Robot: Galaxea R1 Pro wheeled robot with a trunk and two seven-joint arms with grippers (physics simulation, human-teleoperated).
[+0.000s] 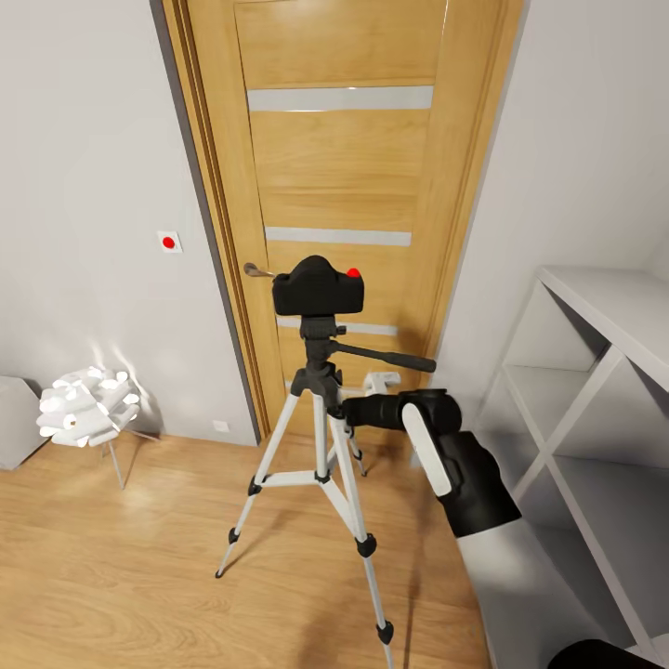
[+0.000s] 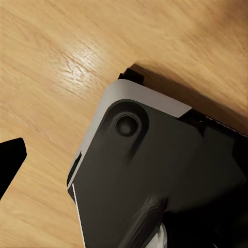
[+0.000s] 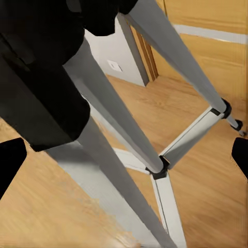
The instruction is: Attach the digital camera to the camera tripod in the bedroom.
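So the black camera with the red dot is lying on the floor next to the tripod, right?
Not quite. In the head view the digital camera is not on the floor: it sits on top of the camera tripod, on its black head, in front of the oak door. It is black, with the red dot on top.

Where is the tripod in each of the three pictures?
Head view: the camera tripod stands mid-picture before the door, the digital camera on its head.
Left wrist view: not in it; this picture has wood floor and a dark robot part.
Right wrist view: its silver legs run close across the picture.
Shared landmark: the light wood floor.
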